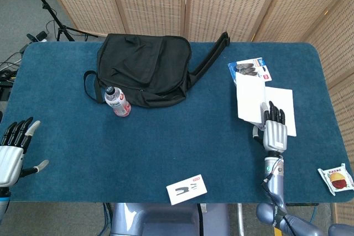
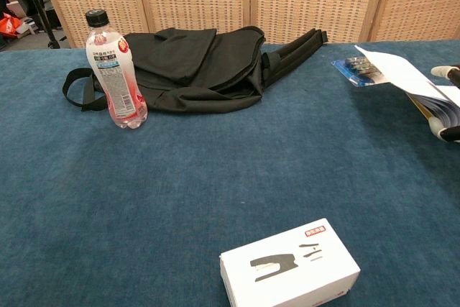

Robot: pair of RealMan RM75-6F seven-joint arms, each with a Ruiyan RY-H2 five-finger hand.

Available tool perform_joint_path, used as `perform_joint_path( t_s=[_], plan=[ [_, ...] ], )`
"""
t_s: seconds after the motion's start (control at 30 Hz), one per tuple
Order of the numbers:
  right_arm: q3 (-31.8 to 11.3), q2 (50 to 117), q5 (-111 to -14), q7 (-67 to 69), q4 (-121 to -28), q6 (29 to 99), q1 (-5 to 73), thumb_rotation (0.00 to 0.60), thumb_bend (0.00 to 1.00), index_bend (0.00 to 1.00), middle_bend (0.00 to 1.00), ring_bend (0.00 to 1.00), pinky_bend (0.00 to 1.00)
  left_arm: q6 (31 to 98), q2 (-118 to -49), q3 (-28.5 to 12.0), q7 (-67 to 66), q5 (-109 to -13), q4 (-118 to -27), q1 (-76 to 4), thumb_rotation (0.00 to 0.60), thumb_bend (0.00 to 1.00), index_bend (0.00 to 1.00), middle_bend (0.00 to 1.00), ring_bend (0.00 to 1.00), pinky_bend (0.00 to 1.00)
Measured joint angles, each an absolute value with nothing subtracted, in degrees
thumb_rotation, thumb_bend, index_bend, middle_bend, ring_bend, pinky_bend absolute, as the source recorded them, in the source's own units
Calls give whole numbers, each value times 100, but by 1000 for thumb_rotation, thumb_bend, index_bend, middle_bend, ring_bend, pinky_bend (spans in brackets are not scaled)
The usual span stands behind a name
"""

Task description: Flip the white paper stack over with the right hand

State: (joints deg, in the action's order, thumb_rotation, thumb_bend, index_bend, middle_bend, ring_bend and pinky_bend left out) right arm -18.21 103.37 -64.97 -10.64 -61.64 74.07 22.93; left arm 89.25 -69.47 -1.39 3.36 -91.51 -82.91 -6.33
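Your tabletop (image 1: 166, 131) is covered in blue carpet-like cloth, with woven folding screens (image 1: 182, 1) standing behind its far edge. The largest thing on it is the black backpack (image 1: 145, 69), lying flat near the far edge left of centre, its strap (image 1: 213, 53) trailing out toward the far right.

The white paper stack (image 1: 264, 102) sits near the right edge, just in front of the blue blister pack (image 1: 250, 70) that lies toward the far right corner. In the chest view the stack's (image 2: 402, 77) left side is lifted off the cloth and tilted up, with the sheets fanning apart at the right frame edge.

Your right hand (image 1: 274, 128) grips that stack on its near side: fingers lie over the top sheet and the thumb (image 2: 442, 131) shows beneath the raised sheets.

Your left hand (image 1: 14, 150) is well apart from everything, off the near left corner, fingers spread and holding nothing.

A white box (image 1: 186, 189) with a black printed figure rests at the near edge, about centre. A clear plastic bottle (image 1: 117, 100) with a red label and black cap stands upright just in front of the backpack. A small snack packet (image 1: 336, 179) lies at the near right corner.
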Motion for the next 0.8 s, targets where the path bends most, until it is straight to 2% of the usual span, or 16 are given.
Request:
perform_joint_path(
  t_s=[0.8],
  plan=[
    [-2239,10458,-6283,-702,-6271,7903,2143,600,543,0,0,0,0,8945,-6937,-141,347,-9154,-8318,-623,553,59,0,0,0,0]
  ],
)
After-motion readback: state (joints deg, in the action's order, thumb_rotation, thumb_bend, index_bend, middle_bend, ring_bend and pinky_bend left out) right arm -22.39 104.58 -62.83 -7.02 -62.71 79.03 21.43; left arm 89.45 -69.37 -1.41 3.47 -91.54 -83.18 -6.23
